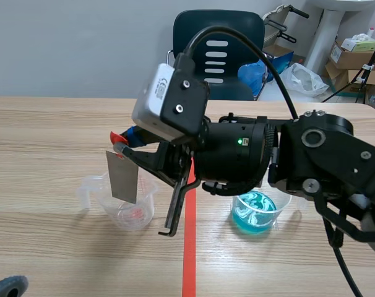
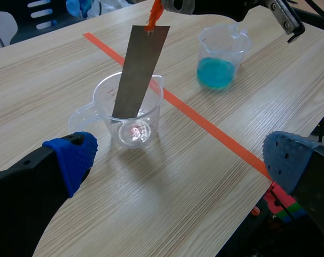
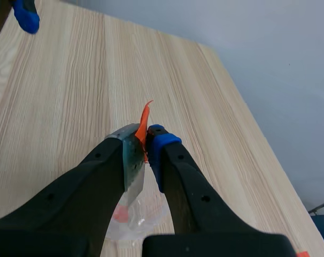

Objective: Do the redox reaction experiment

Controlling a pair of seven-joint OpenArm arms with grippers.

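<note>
Mid-experiment, at the dipping step by the look of it. Gripping a grey metal strip [image 1: 122, 177] by its top end in the right tool [image 3: 142, 143], fingers pressed shut on it, an orange-red tab [image 3: 146, 120] sticking up past the pads. Hanging the strip nearly upright, slightly tilted, lower end apparently down inside the mouth of the clear measuring cup [image 2: 151, 120], on the left tool's side of the orange tape line [image 2: 205, 126]; hard to tell whether touching the bottom. Nothing to be seen in that cup but a faint reddish smudge at the bottom, no liquid. Hovering with the left tool [image 2: 183, 158] low over the desk [image 2: 167, 214] just short of the clear cup, blue pads spread wide, holding nothing. Across the tape line, well apart from the strip: a second clear cup [image 2: 223, 45], upright, part-filled with blue liquid [image 2: 215, 72]. Judging from this, no reaction under way, metal and blue solution not yet together. Next, either lifting the strip clear of the dry cup's rim and carrying it across the line to lower into the blue liquid, or fetching the blue cup with the free left tool and pouring around the strip. Either way: firm squeeze on the thin strip, slow near the rims, no knocking the light cups.
</note>
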